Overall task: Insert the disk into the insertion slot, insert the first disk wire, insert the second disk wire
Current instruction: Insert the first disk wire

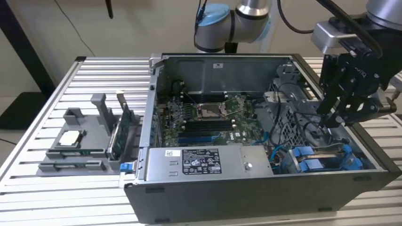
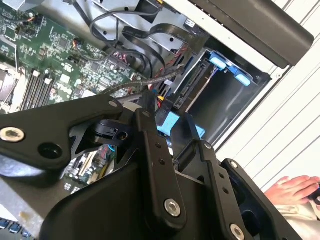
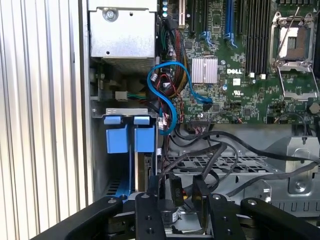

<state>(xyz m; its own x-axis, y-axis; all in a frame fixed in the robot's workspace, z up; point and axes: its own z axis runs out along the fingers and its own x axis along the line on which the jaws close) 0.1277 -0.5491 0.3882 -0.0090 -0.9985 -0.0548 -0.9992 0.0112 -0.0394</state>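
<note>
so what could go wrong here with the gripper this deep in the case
1. The gripper sits low among loose black cables beside the drive cage; it could snag or tug one.
2. A person's hand is close outside the case, so a wide arm swing might reach it.
3. The blue cable loops right by the blue carriers and might get caught.

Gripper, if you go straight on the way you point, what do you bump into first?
The gripper would probably meet the black cables first, which lie over the grey perforated metal plate inside the case. Depth is hard to judge.
</note>
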